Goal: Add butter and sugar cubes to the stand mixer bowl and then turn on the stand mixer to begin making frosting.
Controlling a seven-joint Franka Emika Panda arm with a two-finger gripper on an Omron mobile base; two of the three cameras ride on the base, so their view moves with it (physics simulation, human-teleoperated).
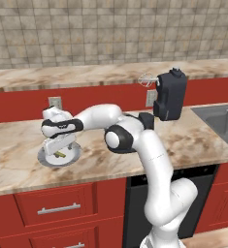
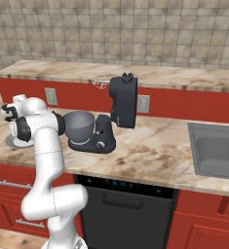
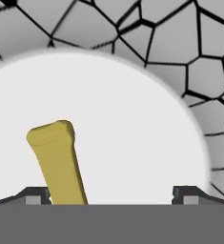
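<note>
The butter [image 3: 56,162] is a yellow stick lying on the white round plate [image 3: 132,119], just inside my left fingertip [image 3: 35,196]. My gripper [image 3: 112,195] hangs low over that plate, open, with nothing held. From the left base view, the gripper [image 1: 56,147] covers part of the plate [image 1: 74,154], and the butter [image 1: 60,154] peeks out beneath it. The stand mixer [image 2: 122,104] stands to the right with its head tilted up. The grey stand mixer bowl [image 2: 79,125] sits on its base. The sugar cubes are out of view.
The mixer's wire whisk [image 1: 146,80] sticks out to the left of the raised head [image 1: 170,94]. A sink [image 2: 216,148] is set into the counter at the right. A red back ledge with wall outlets [image 2: 143,103] runs behind the counter.
</note>
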